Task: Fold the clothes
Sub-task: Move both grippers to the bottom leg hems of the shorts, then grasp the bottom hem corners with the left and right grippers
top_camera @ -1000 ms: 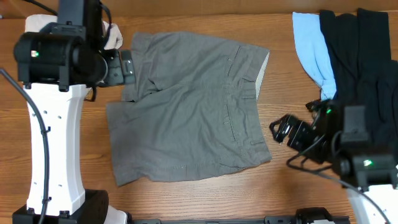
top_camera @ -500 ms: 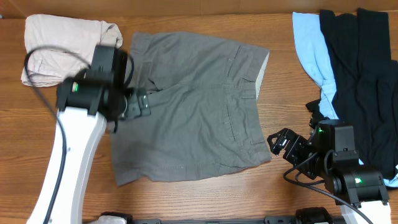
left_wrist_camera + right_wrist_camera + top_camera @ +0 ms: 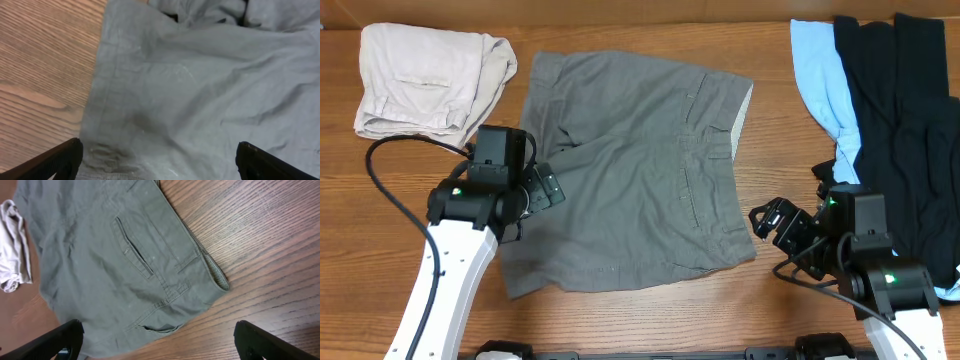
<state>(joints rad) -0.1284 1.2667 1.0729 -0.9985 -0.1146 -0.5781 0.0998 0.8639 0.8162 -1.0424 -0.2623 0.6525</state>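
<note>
The mid-grey shorts [image 3: 630, 175] lie spread flat in the middle of the table, waistband to the right, legs to the left. My left gripper [image 3: 545, 188] is open and empty, well above the shorts' left leg near its hem. The left wrist view shows that hem and wrinkled grey cloth [image 3: 200, 90] between the spread fingers [image 3: 160, 161]. My right gripper [image 3: 770, 222] is open and empty, just right of the waistband's front corner. The right wrist view shows the slit back pocket and belt loops of the shorts [image 3: 135, 250] beyond its fingers [image 3: 160, 341].
Folded cream-beige shorts [image 3: 430, 75] lie at the back left, also seen in the right wrist view [image 3: 12, 245]. A light-blue garment [image 3: 820, 70] and black garments [image 3: 905, 120] lie at the right. Bare wood [image 3: 790, 150] shows between the shorts and that pile.
My left arm has swung from the back left corner toward the front, along the shorts' left edge, uncovering the cream-beige shorts. My right gripper has shifted slightly, still beside the waistband corner.
</note>
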